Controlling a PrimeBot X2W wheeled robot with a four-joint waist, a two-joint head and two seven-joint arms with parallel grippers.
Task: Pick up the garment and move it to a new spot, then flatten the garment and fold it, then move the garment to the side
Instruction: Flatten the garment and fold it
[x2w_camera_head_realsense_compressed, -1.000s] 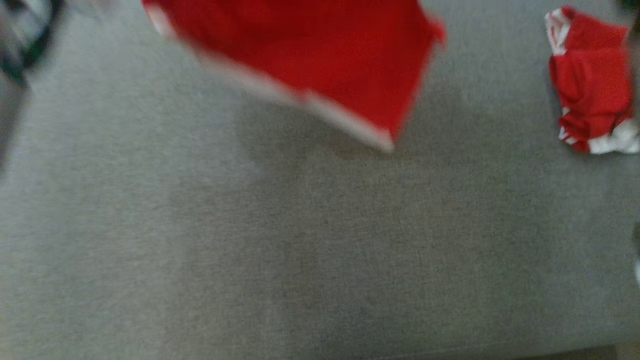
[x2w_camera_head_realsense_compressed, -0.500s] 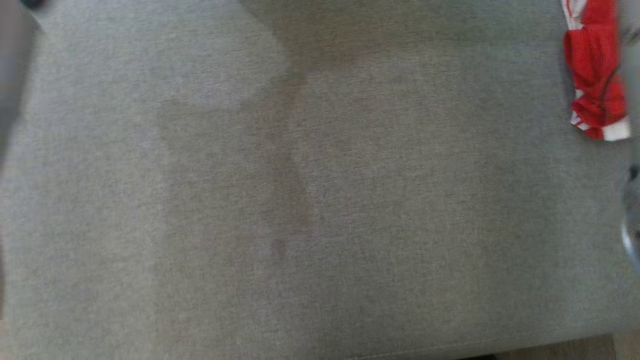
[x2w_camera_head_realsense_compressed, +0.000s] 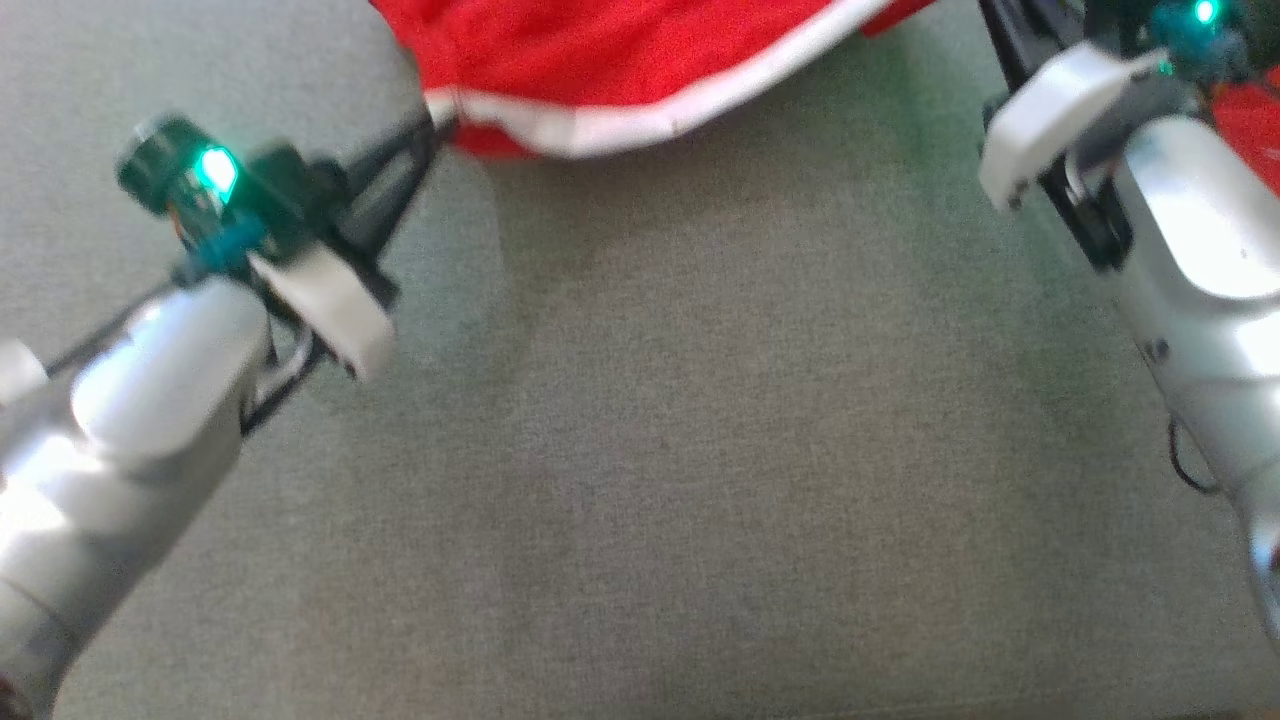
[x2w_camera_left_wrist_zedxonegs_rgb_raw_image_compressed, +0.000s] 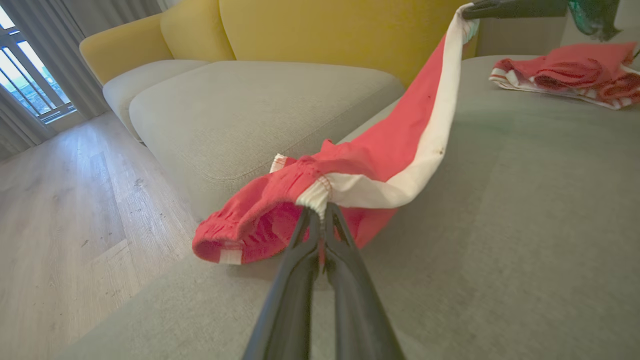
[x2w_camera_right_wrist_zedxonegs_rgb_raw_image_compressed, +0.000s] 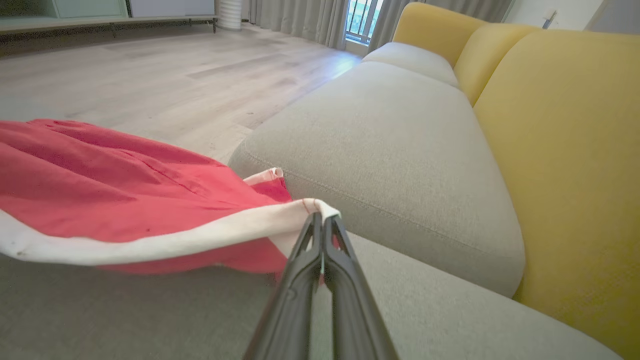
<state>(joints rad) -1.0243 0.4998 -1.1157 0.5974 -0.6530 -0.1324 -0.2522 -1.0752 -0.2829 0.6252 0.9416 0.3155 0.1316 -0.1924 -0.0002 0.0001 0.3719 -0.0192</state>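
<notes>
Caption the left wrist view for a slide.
Left hand and right hand pinch opposite ends of the red garment, stretched over the grey sofa seat.

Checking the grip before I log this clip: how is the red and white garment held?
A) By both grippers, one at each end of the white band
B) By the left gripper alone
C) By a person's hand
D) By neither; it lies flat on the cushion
A: the left gripper is shut on the elastic end of the garment, and the right gripper is shut on the white band's other end, so the cloth hangs between them.
</notes>
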